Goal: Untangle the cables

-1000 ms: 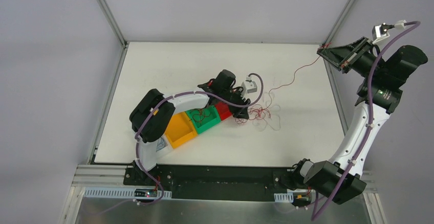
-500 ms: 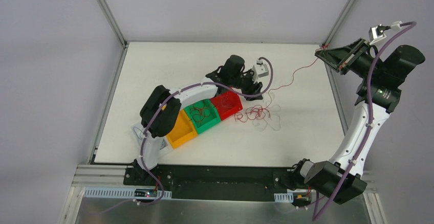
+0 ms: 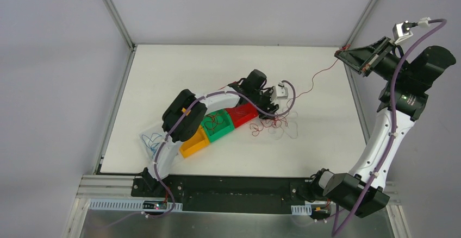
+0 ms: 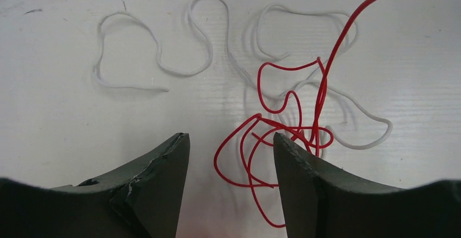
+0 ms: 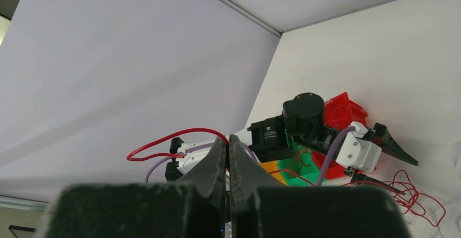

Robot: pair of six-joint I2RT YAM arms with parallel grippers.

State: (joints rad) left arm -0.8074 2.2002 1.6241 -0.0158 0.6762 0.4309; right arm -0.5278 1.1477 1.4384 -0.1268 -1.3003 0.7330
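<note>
Left pincer [image 4: 231,140] stands wide open, low over the table [image 4: 54,113], its jaws straddling the near loops of the red tangle [image 4: 282,135]. Right pincer [image 5: 228,140] is closed and raised over the table's far right corner. A red strand [image 3: 312,80] appears to be clamped in it, though the wire is too fine to confirm between the pads. White cable [image 4: 163,64] lies in loose curls beside and partly under the red tangle, near the table's middle.

Hazards: if the left pincer closes on several loops at once, a pull would likely tighten the knot and drag the white cable along. Excess tension could slip the red strand out of the right pincer.

Orientation: the red strand's long axis runs diagonally, from the red tangle out to the far right corner.
</note>
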